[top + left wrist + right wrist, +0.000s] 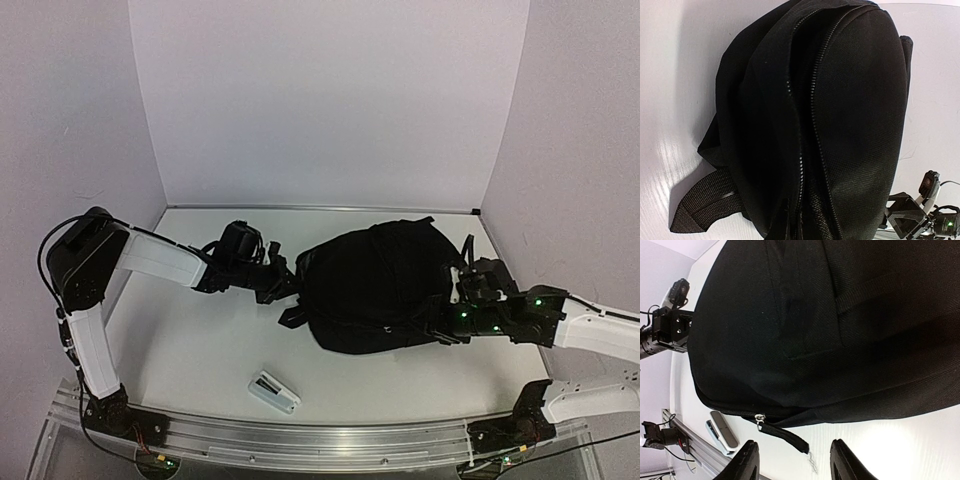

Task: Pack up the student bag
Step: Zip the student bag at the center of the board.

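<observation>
The student bag is a large black fabric backpack lying in the middle of the white table. My left gripper presses against its left end. In the left wrist view the bag fills the frame, and its zipper runs down into my shut jaws, which pinch the fabric at the zipper edge. My right gripper is at the bag's near right side. It stands open, with the black zipper pull strap lying loose between its fingers, touching neither.
A small white and grey device lies on the table in front of the bag, also seen as the device in the right wrist view. A metal rail runs along the near edge. Walls close in the table on three sides.
</observation>
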`<action>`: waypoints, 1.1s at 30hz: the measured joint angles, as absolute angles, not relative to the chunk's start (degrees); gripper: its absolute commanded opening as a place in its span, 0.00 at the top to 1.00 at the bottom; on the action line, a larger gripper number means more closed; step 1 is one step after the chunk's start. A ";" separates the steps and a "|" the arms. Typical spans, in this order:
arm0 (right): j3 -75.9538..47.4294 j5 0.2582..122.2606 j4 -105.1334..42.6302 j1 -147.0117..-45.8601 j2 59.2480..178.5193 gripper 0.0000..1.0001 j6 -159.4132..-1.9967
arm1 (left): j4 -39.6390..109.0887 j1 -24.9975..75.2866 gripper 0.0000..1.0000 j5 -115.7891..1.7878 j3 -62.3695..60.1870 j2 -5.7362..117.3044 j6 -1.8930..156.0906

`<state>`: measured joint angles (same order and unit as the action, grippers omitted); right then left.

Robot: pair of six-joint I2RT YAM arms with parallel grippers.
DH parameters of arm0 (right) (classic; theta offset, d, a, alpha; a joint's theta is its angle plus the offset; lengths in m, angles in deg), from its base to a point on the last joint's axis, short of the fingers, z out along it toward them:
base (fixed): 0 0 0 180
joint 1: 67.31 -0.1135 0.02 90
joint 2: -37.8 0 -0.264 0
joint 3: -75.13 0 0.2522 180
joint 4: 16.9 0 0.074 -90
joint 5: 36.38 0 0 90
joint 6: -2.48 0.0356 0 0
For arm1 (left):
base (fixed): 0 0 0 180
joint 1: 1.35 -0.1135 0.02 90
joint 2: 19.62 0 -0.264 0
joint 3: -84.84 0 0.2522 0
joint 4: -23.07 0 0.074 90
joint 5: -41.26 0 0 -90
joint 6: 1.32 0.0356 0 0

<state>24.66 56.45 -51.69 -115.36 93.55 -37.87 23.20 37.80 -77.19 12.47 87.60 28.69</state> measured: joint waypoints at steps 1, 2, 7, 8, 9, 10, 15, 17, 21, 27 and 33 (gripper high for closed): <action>24.95 56.73 -50.97 -115.34 93.55 0.52 -37.67 | 23.16 37.80 1.00 -77.23 12.47 87.60 28.67; 25.36 57.17 -50.29 -115.34 93.57 0.53 -37.28 | 22.94 37.80 1.00 -77.25 12.47 87.60 28.65; 27.31 59.09 -47.82 -115.34 94.75 0.55 -35.93 | 22.76 37.80 1.00 -77.47 12.47 87.62 28.63; 27.44 59.29 -47.69 -115.34 94.93 0.56 -35.73 | 22.76 37.80 1.00 -77.54 12.47 87.62 28.63; 27.55 59.51 -47.56 -115.34 95.01 0.57 -35.55 | 22.76 37.80 1.00 -77.56 12.47 87.62 28.63; 27.57 59.60 -47.45 -115.34 95.01 0.58 -35.53 | 22.76 37.78 1.00 -77.58 12.47 87.62 28.63; 27.61 60.54 -45.64 -115.34 95.12 0.66 -34.79 | 22.76 37.69 1.00 -77.69 12.47 87.62 28.63; 27.66 60.86 -44.79 -115.34 95.38 0.67 -34.68 | 22.76 37.69 1.00 -77.71 12.47 87.62 28.63; 27.77 61.69 -43.45 -115.34 96.17 0.71 -34.44 | 22.76 37.69 1.00 -77.73 12.47 87.62 28.63; 27.77 62.11 -42.69 -115.34 96.26 1.00 -34.00 | 22.76 37.69 1.00 -77.75 12.47 87.62 28.63; 27.77 62.48 -41.60 -115.32 96.26 1.00 -34.31 | 22.79 37.69 1.00 -78.02 12.47 87.62 28.65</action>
<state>27.77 62.48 -41.60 -115.32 96.26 -34.31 22.79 37.69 -78.02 12.47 87.62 28.65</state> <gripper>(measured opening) 0.013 0.035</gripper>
